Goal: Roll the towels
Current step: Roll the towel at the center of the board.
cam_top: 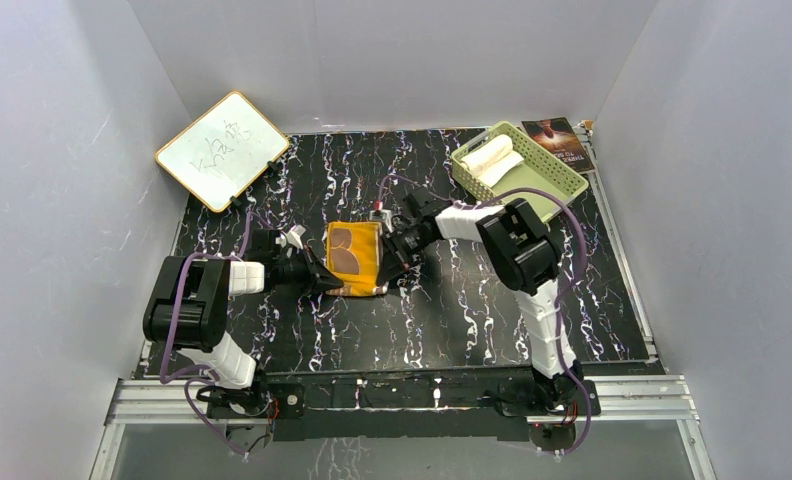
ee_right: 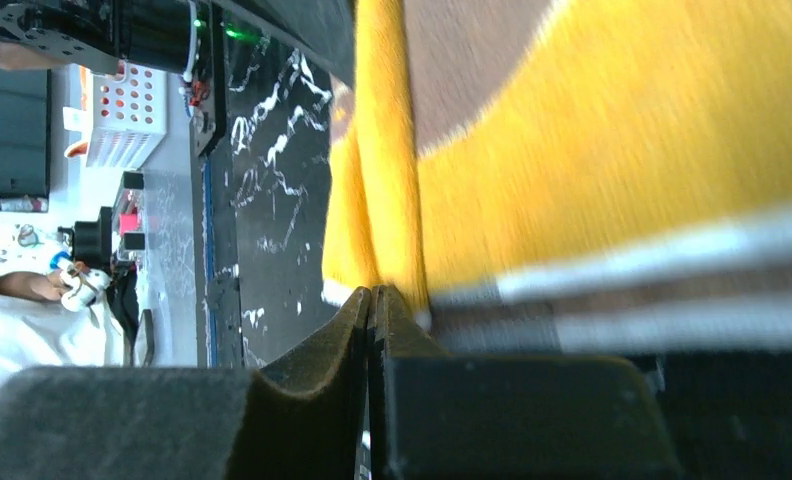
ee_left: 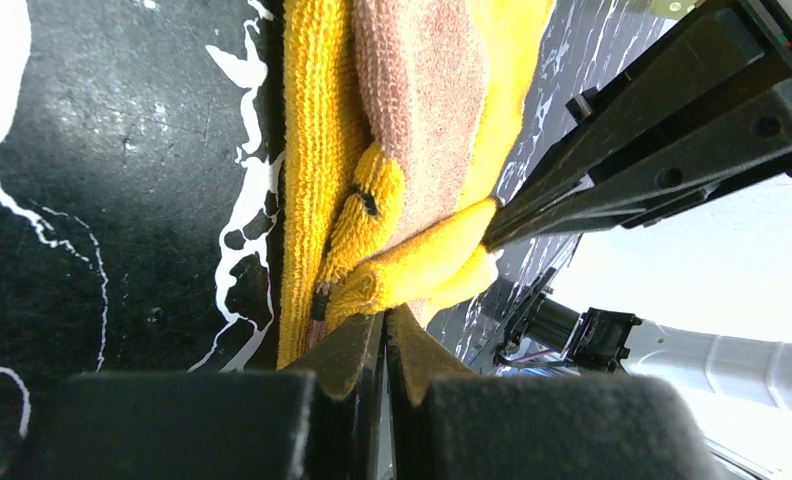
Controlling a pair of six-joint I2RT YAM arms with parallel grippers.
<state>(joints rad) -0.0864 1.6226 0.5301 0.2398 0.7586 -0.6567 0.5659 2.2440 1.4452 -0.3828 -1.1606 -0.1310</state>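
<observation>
The mustard-yellow towel (cam_top: 355, 258) with brown patches lies in the middle of the black marbled table, between my two grippers. At its near left edge is my left gripper (cam_top: 321, 279), shut; in the left wrist view its jaws (ee_left: 385, 312) pinch a bunched corner of the yellow towel (ee_left: 412, 265). My right gripper (cam_top: 388, 262) is shut at the towel's right edge; the right wrist view shows the tips (ee_right: 375, 291) closed on the hem of the yellow towel (ee_right: 592, 130). The cream-white towel (cam_top: 492, 158) lies as a roll in the green basket.
The pale green slotted basket (cam_top: 550, 187) stands at the back right with a dark book (cam_top: 560, 140) behind it. A white board with a wooden frame (cam_top: 222, 150) leans at the back left. White walls close in the table on three sides.
</observation>
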